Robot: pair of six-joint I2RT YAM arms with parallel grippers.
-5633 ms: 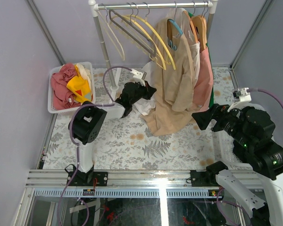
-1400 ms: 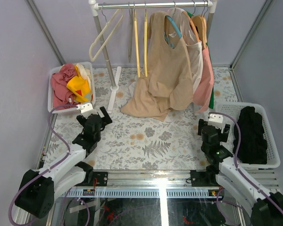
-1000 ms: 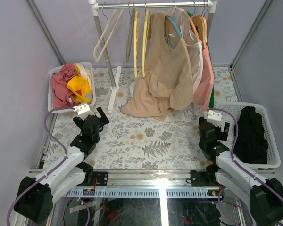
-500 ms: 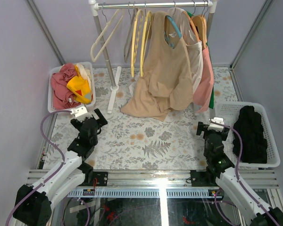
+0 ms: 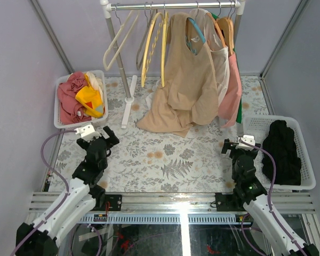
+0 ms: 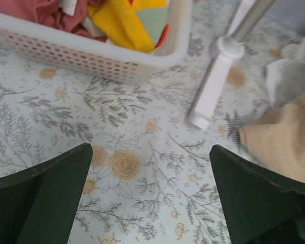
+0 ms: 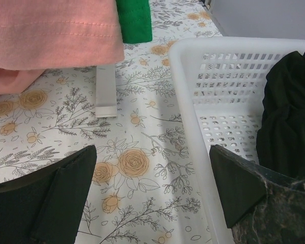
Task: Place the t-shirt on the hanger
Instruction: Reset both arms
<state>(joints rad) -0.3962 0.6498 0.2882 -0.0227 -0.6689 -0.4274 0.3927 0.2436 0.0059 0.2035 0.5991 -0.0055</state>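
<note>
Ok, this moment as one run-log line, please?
t-shirt: on hanger, hem on table | left hand: open, empty | right hand: open, empty

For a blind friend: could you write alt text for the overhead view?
A tan t-shirt hangs on a light-blue hanger from a clothes rail, hem pooling on the floral table. Both open, the left gripper sits by a basket of colourful clothes, the right gripper by a basket of black fabric.

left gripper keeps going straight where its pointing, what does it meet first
Likely the clothes basket's near right corner just ahead of the left gripper; beyond that, the rack's white foot. Depth is unclear.
</note>
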